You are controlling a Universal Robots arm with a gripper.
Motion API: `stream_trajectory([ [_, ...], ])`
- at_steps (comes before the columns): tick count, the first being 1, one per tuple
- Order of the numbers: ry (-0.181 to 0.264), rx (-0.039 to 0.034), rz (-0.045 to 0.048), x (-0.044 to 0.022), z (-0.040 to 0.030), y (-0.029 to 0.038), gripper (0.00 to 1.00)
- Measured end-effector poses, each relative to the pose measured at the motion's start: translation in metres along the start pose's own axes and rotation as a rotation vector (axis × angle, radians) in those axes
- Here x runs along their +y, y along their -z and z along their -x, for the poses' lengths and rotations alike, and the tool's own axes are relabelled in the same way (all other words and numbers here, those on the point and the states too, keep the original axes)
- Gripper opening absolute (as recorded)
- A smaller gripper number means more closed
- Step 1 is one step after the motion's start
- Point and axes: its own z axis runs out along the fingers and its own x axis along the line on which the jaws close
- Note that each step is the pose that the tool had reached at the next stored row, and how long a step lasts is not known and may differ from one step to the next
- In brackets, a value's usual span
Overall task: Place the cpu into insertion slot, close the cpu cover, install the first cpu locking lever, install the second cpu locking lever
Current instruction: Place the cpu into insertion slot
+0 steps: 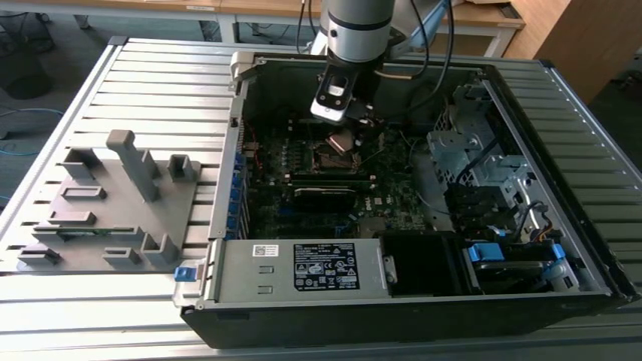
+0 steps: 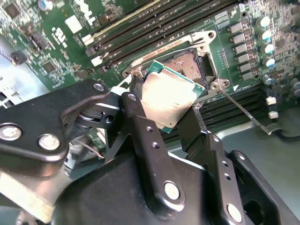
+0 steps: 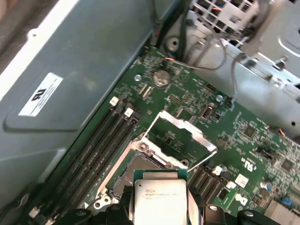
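My gripper (image 1: pixel 343 134) is shut on the cpu (image 1: pixel 341 140), a thin square chip with a pale metal face, which hangs tilted just above the insertion slot (image 1: pixel 336 156) inside the open computer case. In the second wrist view the two black fingers (image 2: pixel 140 117) clamp the cpu (image 2: pixel 168 101) by opposite edges, partly over the dark, silver-rimmed insertion slot (image 2: pixel 187 65). The first wrist view has the cpu (image 3: pixel 159 199) at the near edge of the insertion slot (image 3: pixel 133 171). Beyond it the cpu cover (image 3: pixel 180 136) stands swung open. A thin wire locking lever (image 2: pixel 243 112) juts free beside the socket.
Long memory slots (image 3: pixel 101 150) run beside the socket, with a row of capacitors (image 2: pixel 265 42) on its other side. The case wall (image 3: pixel 93 61) and a metal drive cage (image 1: pixel 471 150) flank the board. A grey fixture plate (image 1: pixel 110 203) lies on the slatted table at the exterior view's left.
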Motion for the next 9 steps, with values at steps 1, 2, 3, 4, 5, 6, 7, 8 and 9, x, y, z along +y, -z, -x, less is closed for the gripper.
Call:
stream_trajectory([
  [1, -0.016, -0.0013, -0.0003, 0.0000, 0.0000, -0.0002, 0.54],
  [2, -0.031, -0.0026, -0.0006, 0.0000, 0.0000, -0.0002, 0.54],
  [3, -0.044, -0.0035, -0.0008, -0.0001, 0.0000, -0.0003, 0.54],
  [4, -0.055, -0.0044, -0.0010, -0.0001, 0.0000, -0.0003, 0.54],
  [5, -0.063, -0.0050, -0.0010, -0.0001, 0.0000, -0.0004, 0.54],
  [6, -0.070, -0.0055, -0.0010, -0.0001, 0.0000, -0.0005, 0.54],
  [7, -0.075, -0.0059, -0.0011, -0.0001, 0.0000, -0.0005, 0.54],
  [8, -0.078, -0.0061, -0.0011, -0.0001, 0.0000, -0.0005, 0.54],
  [9, -0.078, -0.0062, -0.0012, -0.0001, 0.0000, -0.0004, 0.54],
])
